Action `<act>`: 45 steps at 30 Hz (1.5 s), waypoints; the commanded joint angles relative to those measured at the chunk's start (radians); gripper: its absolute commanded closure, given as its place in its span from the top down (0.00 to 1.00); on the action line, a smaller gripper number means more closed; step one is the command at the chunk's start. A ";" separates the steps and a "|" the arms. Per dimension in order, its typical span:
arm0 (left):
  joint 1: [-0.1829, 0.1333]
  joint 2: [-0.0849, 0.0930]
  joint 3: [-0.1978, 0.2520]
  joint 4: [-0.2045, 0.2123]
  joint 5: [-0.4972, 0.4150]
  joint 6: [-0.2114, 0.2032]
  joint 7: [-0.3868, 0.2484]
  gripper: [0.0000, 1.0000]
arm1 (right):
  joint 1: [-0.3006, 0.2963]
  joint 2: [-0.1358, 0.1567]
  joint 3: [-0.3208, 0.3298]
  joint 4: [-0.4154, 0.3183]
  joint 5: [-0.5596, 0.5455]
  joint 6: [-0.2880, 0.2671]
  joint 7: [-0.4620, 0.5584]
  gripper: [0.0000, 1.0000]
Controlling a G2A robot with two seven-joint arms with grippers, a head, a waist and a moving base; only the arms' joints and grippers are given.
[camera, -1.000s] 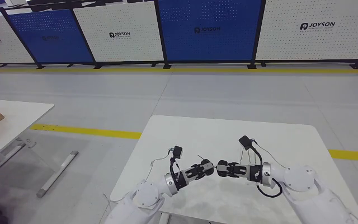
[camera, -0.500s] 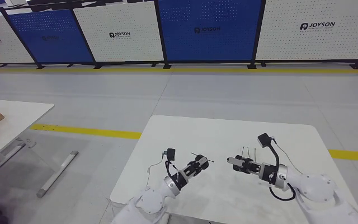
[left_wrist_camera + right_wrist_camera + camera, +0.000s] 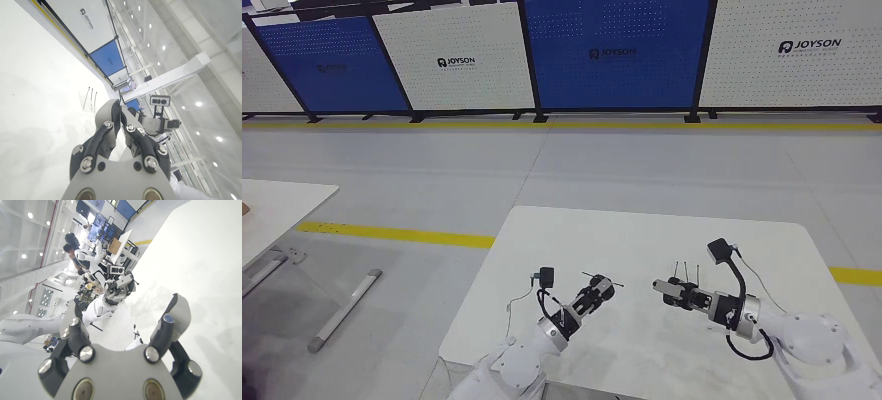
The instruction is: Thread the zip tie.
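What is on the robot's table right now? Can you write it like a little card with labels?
Table: white, with both arms over it
Left gripper: shut on a thin black zip tie, lifted off the table
Right gripper: open, holding nothing, pointing at the other gripper with a gap between them
Spare zip ties: three, black, lying side by side on the table near the right gripper
Threading: the held tie looks straight, with no loop to be seen

Dark logo wordmark printed on two white pegboard panels (image 3: 782, 75) of the back fence, fainter on the blue panels (image 3: 612, 85) between them. Same mark on a white panel (image 3: 75, 22) in the left wrist view. No numbers or other lettering legible.
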 commanded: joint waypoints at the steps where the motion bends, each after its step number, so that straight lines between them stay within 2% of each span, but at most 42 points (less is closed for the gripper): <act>1: -0.007 -0.006 -0.001 0.007 0.013 0.015 0.100 0.00 | 0.000 0.000 0.000 0.000 0.000 0.000 0.000 1.00; 5: -0.017 -0.022 0.036 0.022 0.135 0.052 0.265 0.00 | 0.000 0.000 0.000 0.000 0.000 0.000 0.000 1.00; 7: -0.020 -0.029 0.070 0.030 0.182 0.043 0.282 0.00 | 0.000 0.000 0.000 0.000 0.000 0.000 0.000 1.00; 9: -0.015 -0.030 0.084 0.031 0.179 0.018 0.267 0.00 | 0.000 0.000 0.000 0.000 0.000 0.000 0.000 1.00; 19: -0.015 -0.030 0.084 0.031 0.179 0.018 0.267 0.00 | 0.000 0.000 0.000 0.000 0.000 0.000 0.000 1.00; 22: -0.014 -0.030 0.086 0.032 0.187 0.026 0.239 0.00 | 0.000 0.000 0.000 0.000 0.000 0.000 0.000 1.00; 24: -0.011 -0.028 0.086 0.030 0.199 0.034 0.197 0.00 | 0.000 0.000 0.000 0.000 0.000 0.000 0.000 1.00; 27: 0.000 -0.030 0.080 0.016 0.180 0.041 0.219 0.00 | 0.000 0.000 0.000 0.000 0.000 0.000 0.000 1.00; 33: 0.000 -0.030 0.080 0.016 0.180 0.041 0.219 0.00 | 0.000 0.000 0.000 -0.002 -0.005 0.000 -0.004 1.00; 35: 0.000 -0.030 0.080 0.016 0.180 0.041 0.219 0.00 | 0.000 0.003 -0.001 -0.026 -0.061 0.002 -0.004 1.00; 36: 0.000 -0.030 0.080 0.016 0.180 0.041 0.219 0.00 | 0.004 0.004 0.000 -0.032 -0.050 0.018 0.026 1.00; 37: 0.000 -0.030 0.080 0.016 0.180 0.041 0.219 0.00 | 0.030 0.009 0.006 -0.032 -0.014 0.052 0.132 1.00; 38: 0.000 -0.030 0.080 0.016 0.180 0.041 0.219 0.00 | 0.057 0.014 0.024 -0.025 -0.020 0.089 0.177 1.00; 40: 0.000 -0.030 0.080 0.016 0.180 0.041 0.219 0.00 | 0.098 0.026 0.056 -0.046 -0.146 0.190 0.183 1.00; 41: 0.000 -0.030 0.080 0.016 0.180 0.041 0.219 0.00 | 0.113 0.030 0.067 -0.071 -0.165 0.248 0.205 1.00; 45: 0.000 -0.030 0.080 0.016 0.180 0.041 0.219 0.00 | 0.198 0.040 0.061 -0.076 -0.292 0.395 0.304 1.00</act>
